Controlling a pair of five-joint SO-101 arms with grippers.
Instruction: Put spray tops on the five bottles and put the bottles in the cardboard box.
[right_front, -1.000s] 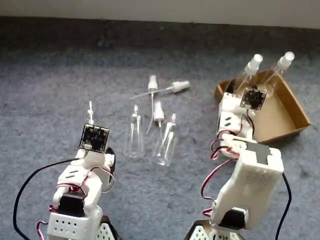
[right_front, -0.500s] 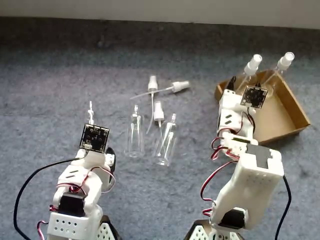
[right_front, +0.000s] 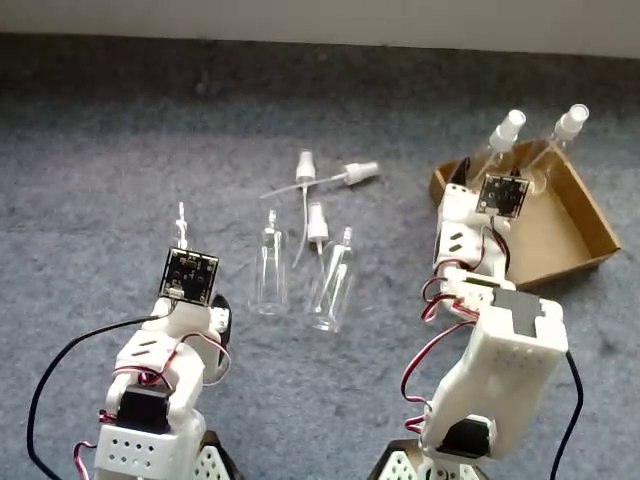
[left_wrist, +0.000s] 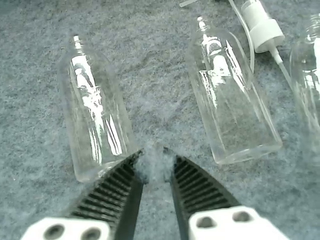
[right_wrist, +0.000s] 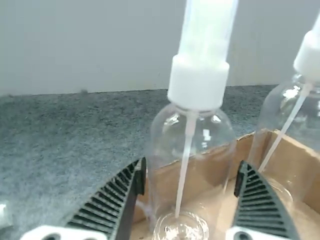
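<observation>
The box (right_front: 572, 236) holds two capped bottles (right_front: 505, 132) (both upright). Right jaws stand released around one; left jaws, slightly parted and empty, sit beside a bare bottle (left_wrist: 95, 110).

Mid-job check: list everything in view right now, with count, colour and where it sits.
capped bottles: 2, clear with white spray tops, standing in the cardboard box
uncapped bottles: 3, clear, lying on the carpet; one just ahead of the left gripper, two side by side mid-table
loose spray tops: 3, white with clear tubes, on the carpet by the two middle bottles' necks
cardboard box: 1, brown, on the table's right
carpet: grey, covering the table
left gripper: black fingers, narrowly open, empty, beside a bottle's base
right gripper: black fingers, open, either side of a capped bottle in the box
</observation>
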